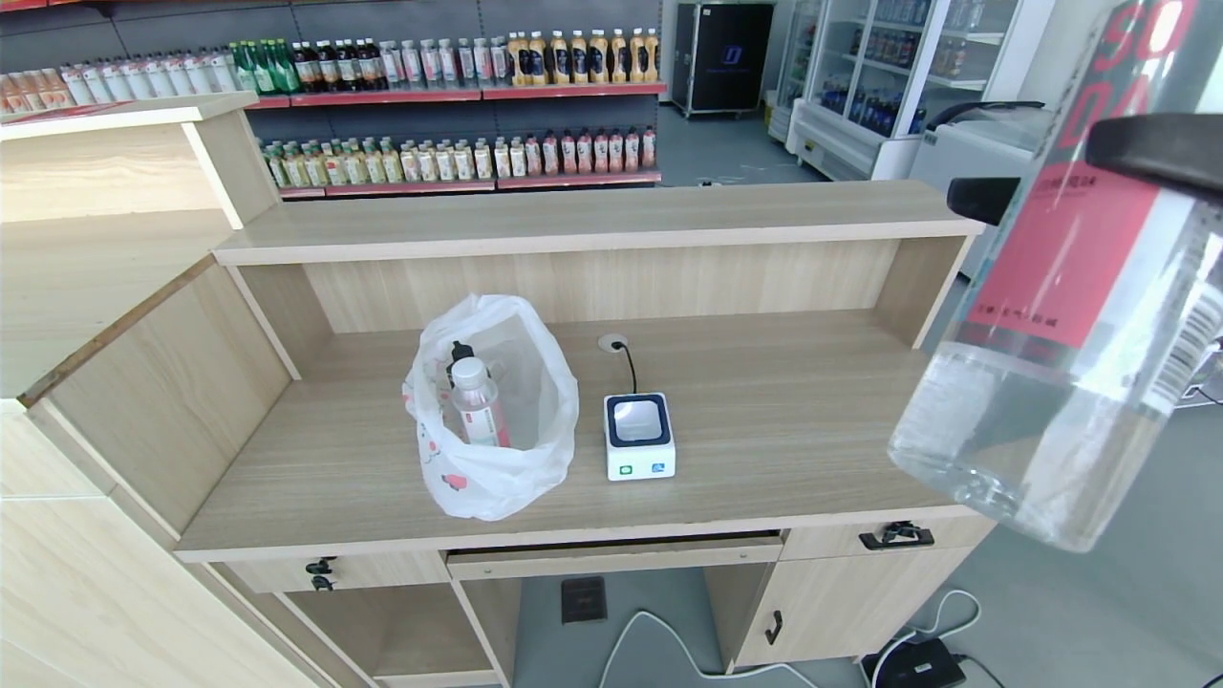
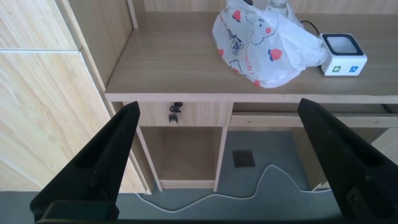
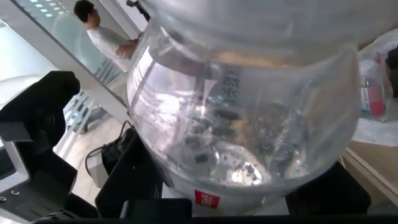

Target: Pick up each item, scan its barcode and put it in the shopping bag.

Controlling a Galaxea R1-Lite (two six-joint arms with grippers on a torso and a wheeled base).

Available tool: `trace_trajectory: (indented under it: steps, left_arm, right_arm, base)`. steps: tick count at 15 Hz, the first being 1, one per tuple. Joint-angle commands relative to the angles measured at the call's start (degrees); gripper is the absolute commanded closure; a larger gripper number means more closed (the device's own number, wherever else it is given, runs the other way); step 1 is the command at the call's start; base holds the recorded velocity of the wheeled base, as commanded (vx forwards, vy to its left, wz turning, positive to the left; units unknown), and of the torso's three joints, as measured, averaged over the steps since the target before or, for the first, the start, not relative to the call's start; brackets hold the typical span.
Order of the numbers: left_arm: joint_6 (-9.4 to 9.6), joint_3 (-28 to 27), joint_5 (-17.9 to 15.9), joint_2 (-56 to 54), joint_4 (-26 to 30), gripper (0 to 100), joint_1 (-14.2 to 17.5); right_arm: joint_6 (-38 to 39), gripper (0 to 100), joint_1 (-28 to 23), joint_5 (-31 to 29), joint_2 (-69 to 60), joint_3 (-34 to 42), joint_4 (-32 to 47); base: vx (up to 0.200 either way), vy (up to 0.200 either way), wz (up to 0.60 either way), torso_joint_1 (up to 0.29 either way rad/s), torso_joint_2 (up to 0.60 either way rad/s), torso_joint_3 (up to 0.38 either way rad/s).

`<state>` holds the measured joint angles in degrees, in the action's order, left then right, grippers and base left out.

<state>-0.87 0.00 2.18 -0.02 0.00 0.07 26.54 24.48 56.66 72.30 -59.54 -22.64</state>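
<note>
Holding the bottle: the right gripper had its black fingers closed against opposite sides of this clear, red-labelled bottle, high up and close to the head camera.
Bottle position: it hung tilted in the air off the right end of the counter, with its base the lower end and its barcode on the side away from the counter. It was well apart from the scanner.
Left gripper: its fingers were spread wide with nothing between them, and it was out in front of the counter's left part, apart from it.
Scanner: a small white box with a dark-framed window facing up stood on the counter, and its black cable ran back to a hole in the top.
Shopping bag: a white plastic bag stood open on the counter just beside the scanner, on its left.
Bag contents: a white-capped bottle with a red label stood upright, with a dark-topped item behind it.
Background: shelves of drinks lined the wall behind the counter.
</note>
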Motion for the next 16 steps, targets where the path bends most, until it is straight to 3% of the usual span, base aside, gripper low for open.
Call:
trace_trajectory:
  steps: [1, 4, 6, 8, 12, 16]
  left_arm:
    - [-0.01, 0.00, 0.02, 0.02, 0.00, 0, 0.01]
    - [-0.01, 0.00, 0.02, 0.02, 0.00, 0, 0.01]
    - [-0.01, 0.00, 0.02, 0.02, 0.00, 0, 0.01]
    - [-0.01, 0.00, 0.02, 0.02, 0.00, 0, 0.01]
    - [-0.01, 0.00, 0.02, 0.02, 0.00, 0, 0.01]
    - [-0.01, 0.00, 0.02, 0.02, 0.00, 0, 0.01]
  right_arm:
    - [-1.23, 100, 0.48, 0.03, 0.21, 0.12, 0.05]
    - [-7.73, 100, 4.26, -0.50, 0.30, 0.30, 1.90]
    - [-11.07, 100, 7.60, -6.65, 0.38, 0.12, 3.92]
    - [-11.69, 100, 10.50, -15.00, 0.65, -0.49, 5.24]
    - [-11.60, 100, 12.00, -16.67, -1.46, -1.98, 10.60]
    - [-11.60, 100, 14.72, -22.03, -1.64, -5.15, 14.64]
  base:
    - [0.000, 0.000, 0.00, 0.000, 0.00, 0.000]
    - [0.000, 0.000, 0.00, 0.000, 0.00, 0.000]
    - [0.000, 0.000, 0.00, 0.000, 0.00, 0.000]
    - [0.000, 0.000, 0.00, 0.000, 0.00, 0.000]
    - [0.000, 0.000, 0.00, 0.000, 0.00, 0.000]
    - [0.000, 0.000, 0.00, 0.000, 0.00, 0.000]
